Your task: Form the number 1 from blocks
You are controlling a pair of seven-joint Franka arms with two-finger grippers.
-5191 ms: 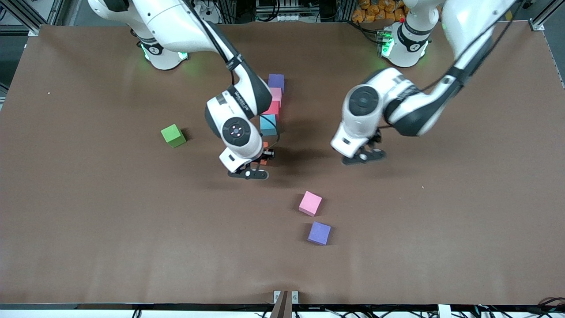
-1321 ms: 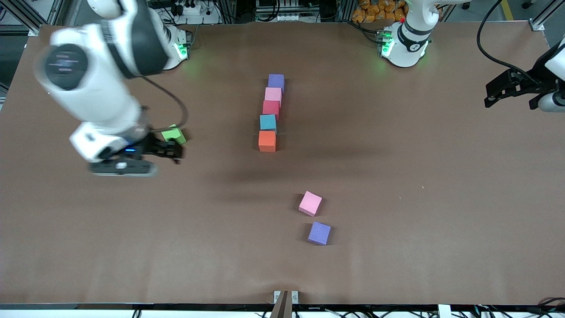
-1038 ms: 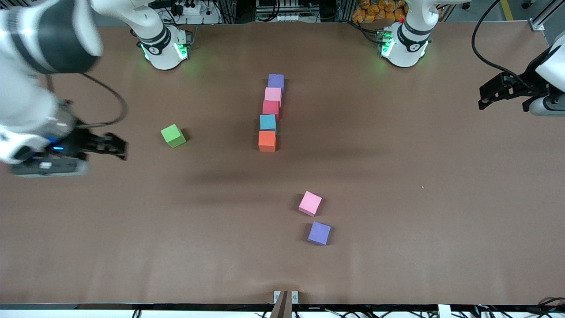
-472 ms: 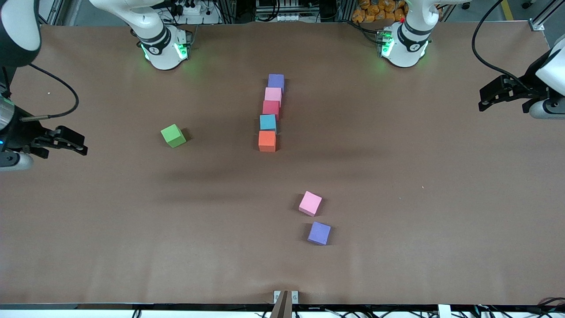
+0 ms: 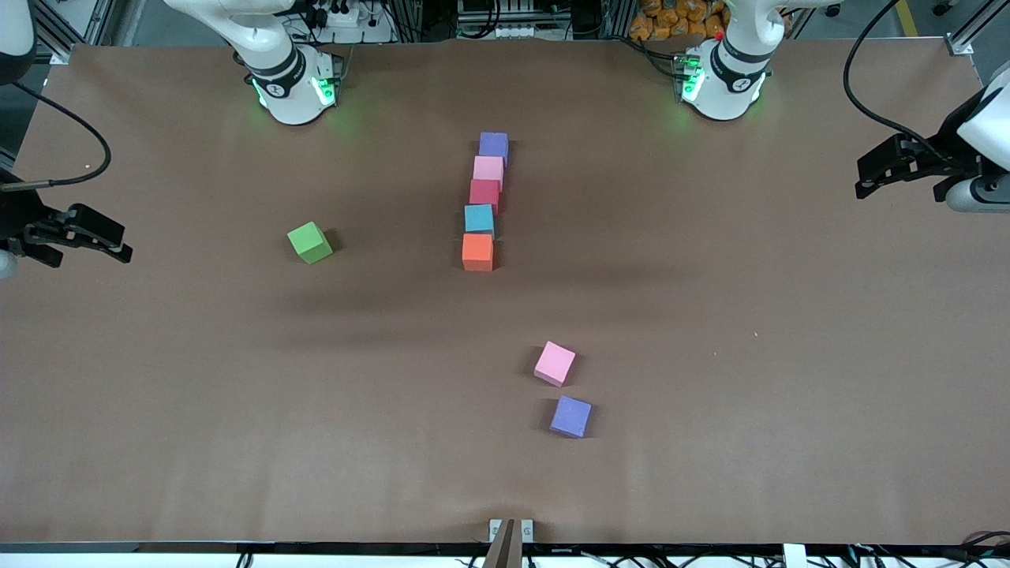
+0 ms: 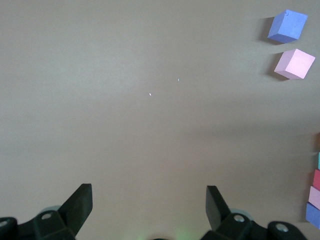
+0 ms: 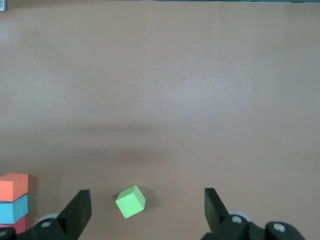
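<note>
Five blocks (image 5: 484, 202) touch in a straight row mid-table, its long axis running from the bases toward the front camera. Both grippers, left (image 5: 876, 168) and right (image 5: 99, 234), hang with fingers apart over the table's ends, holding nothing.

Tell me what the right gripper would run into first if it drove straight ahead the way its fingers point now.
Probably the green block: in the right wrist view it lies between the right gripper's open fingers, far below. Its height above the table is great, so it might pass beside the block.
</note>
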